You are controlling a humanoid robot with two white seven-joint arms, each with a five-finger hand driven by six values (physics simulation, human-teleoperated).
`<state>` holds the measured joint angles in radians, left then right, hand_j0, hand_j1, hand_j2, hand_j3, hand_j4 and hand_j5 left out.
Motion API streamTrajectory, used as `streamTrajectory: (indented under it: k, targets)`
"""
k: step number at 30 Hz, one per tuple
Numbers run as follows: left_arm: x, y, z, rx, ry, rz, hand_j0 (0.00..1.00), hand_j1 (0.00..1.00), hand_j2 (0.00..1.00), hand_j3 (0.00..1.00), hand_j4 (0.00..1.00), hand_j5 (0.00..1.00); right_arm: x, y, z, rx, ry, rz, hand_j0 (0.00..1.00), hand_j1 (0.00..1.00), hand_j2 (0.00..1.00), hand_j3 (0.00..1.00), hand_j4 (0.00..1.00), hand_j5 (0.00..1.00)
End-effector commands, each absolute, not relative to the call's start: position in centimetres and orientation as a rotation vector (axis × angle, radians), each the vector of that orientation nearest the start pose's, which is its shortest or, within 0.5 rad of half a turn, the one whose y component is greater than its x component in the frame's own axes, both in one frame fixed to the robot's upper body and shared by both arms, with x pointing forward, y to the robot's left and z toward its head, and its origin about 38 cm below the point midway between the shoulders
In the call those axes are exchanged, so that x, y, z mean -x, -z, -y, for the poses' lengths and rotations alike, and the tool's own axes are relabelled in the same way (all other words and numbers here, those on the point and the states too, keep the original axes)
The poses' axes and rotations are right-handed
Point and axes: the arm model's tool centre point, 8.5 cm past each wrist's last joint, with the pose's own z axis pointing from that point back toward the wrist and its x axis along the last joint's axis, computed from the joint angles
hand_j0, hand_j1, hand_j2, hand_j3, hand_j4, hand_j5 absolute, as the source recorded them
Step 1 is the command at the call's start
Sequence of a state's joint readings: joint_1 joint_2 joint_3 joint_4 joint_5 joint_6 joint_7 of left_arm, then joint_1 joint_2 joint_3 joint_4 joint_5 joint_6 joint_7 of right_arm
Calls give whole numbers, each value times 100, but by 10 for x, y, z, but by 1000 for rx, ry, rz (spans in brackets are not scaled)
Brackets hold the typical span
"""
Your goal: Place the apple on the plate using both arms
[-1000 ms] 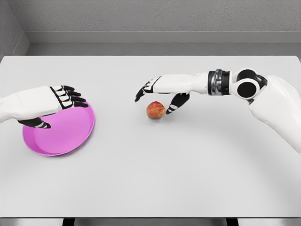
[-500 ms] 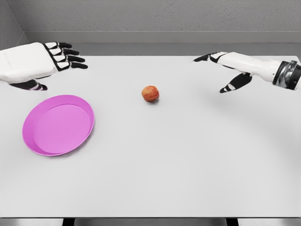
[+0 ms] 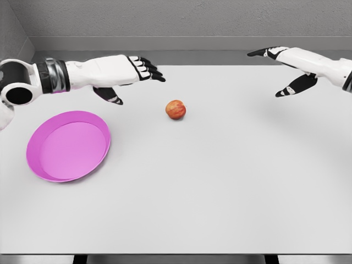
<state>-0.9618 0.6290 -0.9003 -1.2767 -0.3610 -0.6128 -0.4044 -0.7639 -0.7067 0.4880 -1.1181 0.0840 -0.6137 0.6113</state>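
Far left, about mid-depth: plate, pink, flat on table, nothing in it.

Above and beyond plate: left hand, reaching rightward over table from left edge, fingers loosely extended, thumb hanging below palm, grasping nothing. Fingertips short of apple and apart from it, on its far-left side.

Centre, toward far side: apple, resting on bare table, right of plate and well apart from it. Untouched by either hand now.

Far right, at far edge: right hand, raised, fingers spread and pointing left, thumb lowered, released, holding nothing. Well apart from apple.

Task status: early stage. Apple not on plate, not lifted, not grasped. No contact now.

Remaining, as judged:
- Close left hand's gap to apple.
- Secure grasp around apple.
- Lift clear of table.
- Carry leftward and nearer, over plate.
- Lower into plate and release.

Role of right hand in remaining steps: not determinable from present pose. Likely risk: apple rolling if nudged before grasp closes.
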Motion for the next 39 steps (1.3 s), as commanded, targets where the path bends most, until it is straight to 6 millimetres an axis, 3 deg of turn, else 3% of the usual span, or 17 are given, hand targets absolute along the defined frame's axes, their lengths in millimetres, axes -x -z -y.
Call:
streamTrajectory:
  k: [1,5,9,19,39]
  targets:
    - [-499,-219,-185,365,-2892,-2159,100,100,100,100,100,100,-489,-254,347,278,-1627,1616,100,100,100,100,100,100]
    - [-500,-226,-150,297,-2823,-2191,100,100,100,100,100,100,-489,-255,346,277,-1631,1616,100,100,100,100,100,100]
    - [-512,-217,-137,355,-2871,-2115,100,100,100,100,100,100,-488,-254,346,275,-1633,1615,100,100,100,100,100,100]
    - [-521,-195,-127,367,-2952,-2063,100,100,100,100,100,100,-488,-255,343,273,-1641,1620,100,100,100,100,100,100]
    - [-521,-184,-116,376,-2984,-1993,95,95,95,95,95,95,-487,-249,338,255,-1658,1604,100,100,100,100,100,100]
